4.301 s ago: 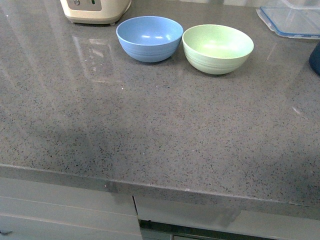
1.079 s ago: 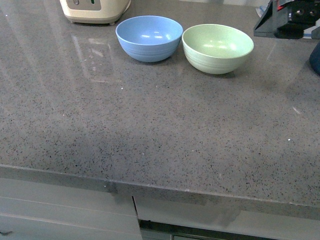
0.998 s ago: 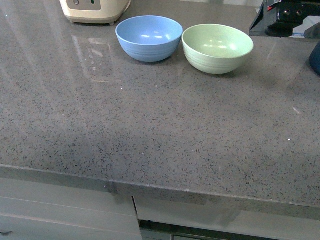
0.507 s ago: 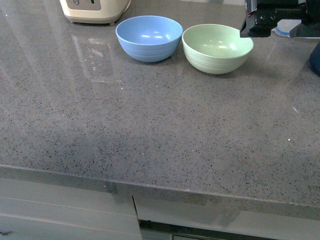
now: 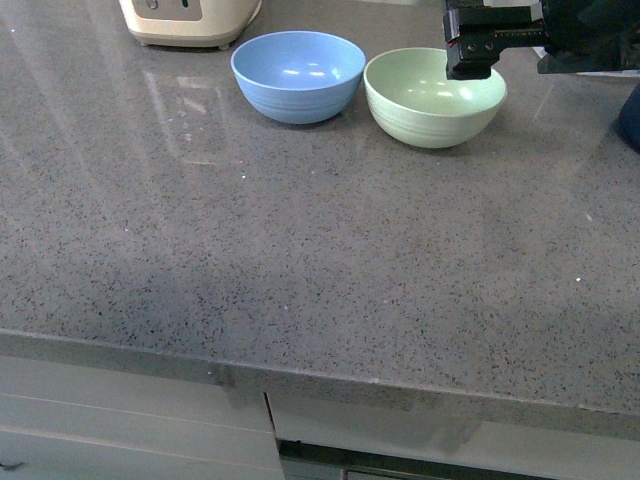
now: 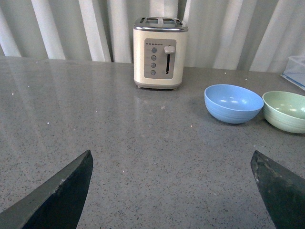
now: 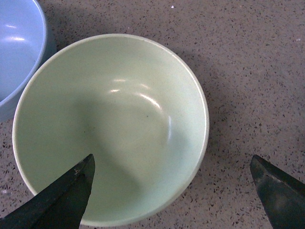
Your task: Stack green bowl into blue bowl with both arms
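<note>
**Front view:** the grey speckled tabletop (image 5: 300,260) carries the blue bowl (image 5: 298,75) and the green bowl (image 5: 432,100) side by side near its far edge, both upright, the green one to the right. Their rims are so close that I cannot tell whether they touch. The base of a cream toaster (image 5: 190,20) stands behind and to the left of the blue bowl. A dark navy object (image 5: 630,115) is cut off by the right edge. The black right arm (image 5: 500,35) reaches in from the upper right and hangs over the far right part of the green bowl's rim.

**Left wrist view:** the left claw (image 6: 170,157) is released, its two dark fingers (image 6: 62,195) spread wide over bare tabletop, well apart from both bowls. Ahead stand the toaster, the blue bowl and then the green bowl, with the corner of a clear container (image 6: 298,67) beyond them.

**Right wrist view:** the right claw (image 7: 171,160) is released and grips nothing. One finger (image 7: 66,195) hangs over the green bowl's hollow and the other over the tabletop outside it, so the rim lies between them. The blue bowl's edge shows just beside the green bowl.
</note>
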### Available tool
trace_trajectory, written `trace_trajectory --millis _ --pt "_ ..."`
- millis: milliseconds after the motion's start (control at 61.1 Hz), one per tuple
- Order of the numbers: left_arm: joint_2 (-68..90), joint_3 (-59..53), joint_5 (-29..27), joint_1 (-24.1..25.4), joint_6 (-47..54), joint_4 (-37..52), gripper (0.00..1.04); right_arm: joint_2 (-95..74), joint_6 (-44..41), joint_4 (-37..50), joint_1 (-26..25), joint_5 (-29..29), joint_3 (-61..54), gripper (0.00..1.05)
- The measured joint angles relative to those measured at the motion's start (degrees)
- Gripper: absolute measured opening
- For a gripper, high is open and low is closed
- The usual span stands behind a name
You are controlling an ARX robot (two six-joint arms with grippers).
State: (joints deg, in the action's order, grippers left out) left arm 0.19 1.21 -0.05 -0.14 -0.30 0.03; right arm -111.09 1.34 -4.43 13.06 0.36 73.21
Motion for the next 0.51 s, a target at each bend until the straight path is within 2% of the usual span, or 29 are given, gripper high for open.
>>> trace_trajectory --millis 507 --pt "0.0 0.0 0.0 0.0 0.0 0.0 0.98 -4.3 1.5 -1.7 -2.0 1.6 4.8 0.95"
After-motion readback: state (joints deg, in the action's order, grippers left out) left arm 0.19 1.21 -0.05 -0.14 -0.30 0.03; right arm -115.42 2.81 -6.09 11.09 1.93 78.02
